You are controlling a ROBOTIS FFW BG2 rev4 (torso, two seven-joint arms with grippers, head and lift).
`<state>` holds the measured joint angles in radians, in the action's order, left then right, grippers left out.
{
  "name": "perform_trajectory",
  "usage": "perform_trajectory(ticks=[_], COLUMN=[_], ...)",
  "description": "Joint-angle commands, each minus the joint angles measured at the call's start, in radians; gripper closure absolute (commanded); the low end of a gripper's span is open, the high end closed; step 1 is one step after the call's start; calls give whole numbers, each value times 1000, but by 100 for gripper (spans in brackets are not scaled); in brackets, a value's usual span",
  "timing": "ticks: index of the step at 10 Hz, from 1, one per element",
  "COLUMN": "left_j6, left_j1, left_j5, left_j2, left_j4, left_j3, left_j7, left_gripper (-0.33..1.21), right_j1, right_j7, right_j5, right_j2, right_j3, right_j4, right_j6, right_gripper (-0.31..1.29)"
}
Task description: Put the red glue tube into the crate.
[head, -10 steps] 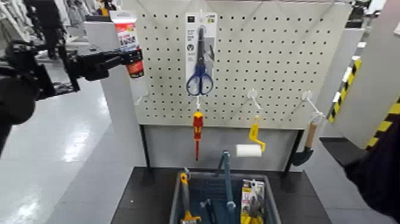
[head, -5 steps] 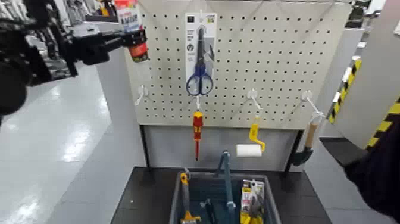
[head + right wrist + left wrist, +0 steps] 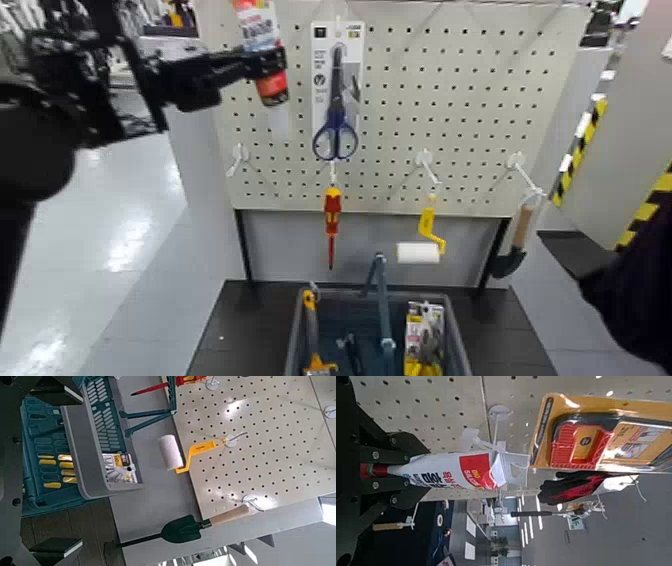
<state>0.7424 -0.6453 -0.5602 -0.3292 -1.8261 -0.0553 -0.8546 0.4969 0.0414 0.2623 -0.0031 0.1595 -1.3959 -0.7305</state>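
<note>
High on the left, the left claw (image 3: pixel 262 68) grips one red glue tube (image 3: pixel 260 40) upright against the pegboard (image 3: pixel 460 100). Below stands one crate (image 3: pixel 296 340) on the bench (image 3: pixel 240 330). The right claw is open.

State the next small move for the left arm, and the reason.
Probably lower the left end effector toward the crate: it grips the red glue tube high beside the pegboard, left of the carded scissors, with the crate far below.
</note>
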Motion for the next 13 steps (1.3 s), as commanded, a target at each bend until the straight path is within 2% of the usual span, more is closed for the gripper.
perform_trajectory(ticks=[1, 3, 6, 13], left_j6=[-12, -32, -55, -84], left_j1=[41, 69, 101, 176], left_j5=[-49, -70, -101, -96], left_j2=[47, 70, 78, 107], left_j4=[51, 103, 182, 340], left_j3=[-63, -109, -178, -262], left_j7=[9, 11, 9, -23], left_gripper=[112, 112, 112, 112], right_j1=[-1, -3, -5, -6], right_j7=[2, 5, 6, 9], right_j5=[0, 2, 2, 2], right_j2=[94, 94, 95, 89], right_j3=[0, 0, 2, 5], right_j4=[2, 3, 5, 5], right_j6=[0, -1, -1, -1], right_gripper=[6, 6, 6, 6])
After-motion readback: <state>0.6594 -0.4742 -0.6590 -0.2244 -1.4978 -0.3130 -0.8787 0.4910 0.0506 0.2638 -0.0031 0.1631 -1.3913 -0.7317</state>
